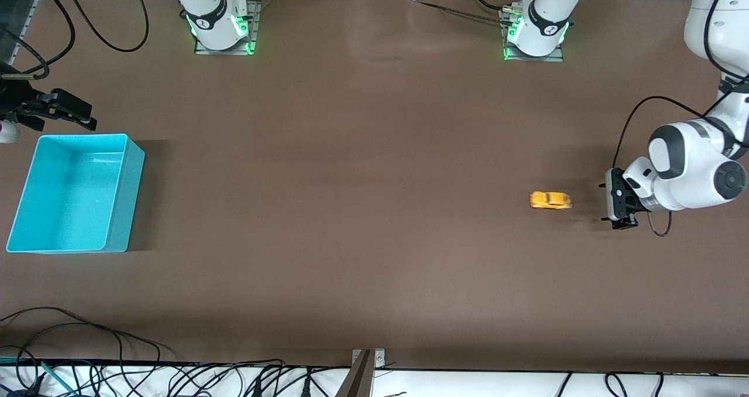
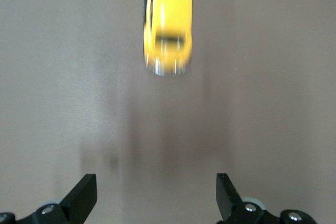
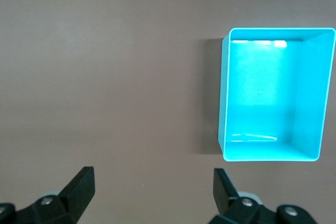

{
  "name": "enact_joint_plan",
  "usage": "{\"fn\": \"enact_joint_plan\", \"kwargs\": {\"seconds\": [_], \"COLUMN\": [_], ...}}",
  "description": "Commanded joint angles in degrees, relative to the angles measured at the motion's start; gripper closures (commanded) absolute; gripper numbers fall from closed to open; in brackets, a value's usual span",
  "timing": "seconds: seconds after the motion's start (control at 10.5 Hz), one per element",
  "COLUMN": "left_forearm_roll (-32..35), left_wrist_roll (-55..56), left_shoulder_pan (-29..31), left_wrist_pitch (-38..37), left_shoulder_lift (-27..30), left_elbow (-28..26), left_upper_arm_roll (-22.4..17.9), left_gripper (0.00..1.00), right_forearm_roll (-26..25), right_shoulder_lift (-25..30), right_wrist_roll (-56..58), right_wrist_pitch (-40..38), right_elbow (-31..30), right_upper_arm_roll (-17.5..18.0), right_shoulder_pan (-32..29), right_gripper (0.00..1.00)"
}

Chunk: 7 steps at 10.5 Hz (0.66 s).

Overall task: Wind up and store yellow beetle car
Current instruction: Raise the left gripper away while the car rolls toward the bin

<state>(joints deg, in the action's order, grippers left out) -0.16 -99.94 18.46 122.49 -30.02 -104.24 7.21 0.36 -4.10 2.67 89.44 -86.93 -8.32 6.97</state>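
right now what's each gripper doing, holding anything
Left gripper: open, holding nothing; the yellow car sits free on the table just ahead of it.
Right gripper: open, holding nothing, waiting beside the turquoise bin.

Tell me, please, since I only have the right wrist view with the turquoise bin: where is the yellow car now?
Observer: The yellow car sits on the table at the left arm's end, apart from the turquoise bin.
Operator: Is the left tool holding it?
Observer: No. The left tool is open beside the car, which is blurred and clear of its fingers.
Operator: And where is my right tool?
Observer: The right tool is open, waiting near the bin's edge at the right arm's end.
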Motion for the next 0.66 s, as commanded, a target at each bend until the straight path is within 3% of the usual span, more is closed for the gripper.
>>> {"fn": "enact_joint_plan", "kwargs": {"seconds": [0.0,0.38,0.57], "left_forearm_roll": [0.42,1.04,0.78], "left_wrist_roll": [6.21,21.15,24.69], "left_shoulder_pan": [-1.05,-4.65,-4.83], "left_wrist_pitch": [-8.73,-25.24,-27.92], "left_shoulder_lift": [2.41,3.74,3.65], "left_elbow": [4.38,14.65,16.87], "left_upper_arm_roll": [0.09,0.17,0.26], "left_gripper": [0.0,0.0,0.0], "right_forearm_roll": [0.69,0.78,0.87], "right_shoulder_lift": [0.5,0.5,0.5], "right_wrist_roll": [-0.39,-0.39,-0.39], "right_wrist_pitch": [0.47,0.47,0.47], "right_elbow": [-0.61,-0.61,-0.61], "right_upper_arm_roll": [0.06,-0.03,-0.03], "right_shoulder_pan": [-0.2,-0.29,-0.2], "right_gripper": [0.0,0.0,0.0]}}
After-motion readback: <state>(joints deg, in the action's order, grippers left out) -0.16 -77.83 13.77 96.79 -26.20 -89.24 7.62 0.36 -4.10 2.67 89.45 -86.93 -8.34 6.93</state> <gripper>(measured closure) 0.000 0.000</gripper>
